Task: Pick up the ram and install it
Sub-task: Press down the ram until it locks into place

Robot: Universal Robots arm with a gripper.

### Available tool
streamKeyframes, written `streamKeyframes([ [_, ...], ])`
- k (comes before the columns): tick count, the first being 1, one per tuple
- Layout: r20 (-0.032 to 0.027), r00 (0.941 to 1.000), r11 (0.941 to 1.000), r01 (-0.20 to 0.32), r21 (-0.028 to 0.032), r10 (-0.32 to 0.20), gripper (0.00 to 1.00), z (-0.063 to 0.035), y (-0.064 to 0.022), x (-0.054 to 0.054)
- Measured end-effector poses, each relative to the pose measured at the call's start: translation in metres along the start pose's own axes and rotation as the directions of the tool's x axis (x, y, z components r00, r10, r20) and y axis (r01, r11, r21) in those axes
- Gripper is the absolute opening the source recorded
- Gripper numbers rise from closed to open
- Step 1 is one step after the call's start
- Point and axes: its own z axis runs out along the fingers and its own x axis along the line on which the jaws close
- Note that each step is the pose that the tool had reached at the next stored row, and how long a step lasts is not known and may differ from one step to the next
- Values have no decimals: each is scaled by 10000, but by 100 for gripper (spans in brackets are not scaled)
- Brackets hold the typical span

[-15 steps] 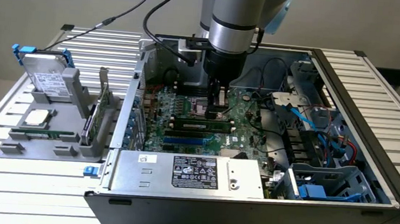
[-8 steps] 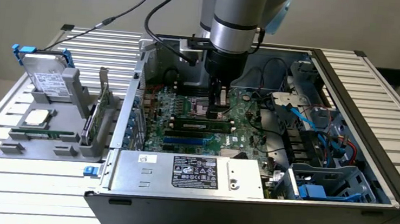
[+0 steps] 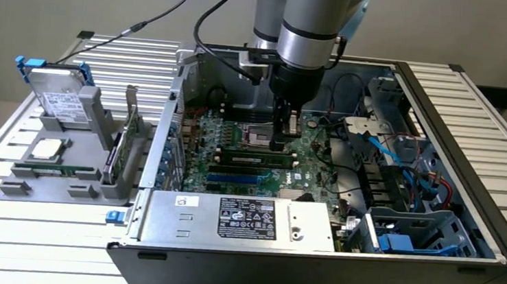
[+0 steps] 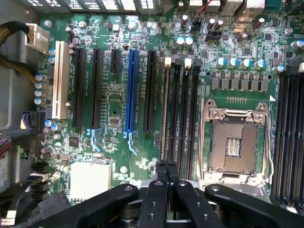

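Note:
In the exterior view a narrow green ram [image 3: 252,160] with dark chips stands on edge in a memory slot of the motherboard [image 3: 235,137], beside the CPU socket [image 3: 261,137]. My gripper [image 3: 278,144] points straight down at the end of that stick on the exterior view's right. Whether it touches the stick I cannot tell. In the wrist view the gripper [image 4: 167,167] is shut, its two black fingers pressed together with nothing between them, over the row of black memory slots [image 4: 176,109] next to the open CPU socket [image 4: 232,140].
The open computer case [image 3: 457,132] surrounds the board, with a power supply [image 3: 246,220] in front, blue cables and a drive cage [image 3: 411,231] at the exterior view's right. A grey parts holder [image 3: 60,152] with an upright expansion card [image 3: 127,138] stands outside the case on the slatted table [image 3: 33,247].

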Motion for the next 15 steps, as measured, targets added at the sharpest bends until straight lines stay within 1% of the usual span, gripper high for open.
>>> streamKeyframes([
  [3,1,10000,10000,1,1,-1,10,54,-4,-11],
  [8,0,10000,10000,0,1,0,10,97,-9,-18],
  [15,-2,10000,10000,1,0,-1,10,115,-30,-18],
])
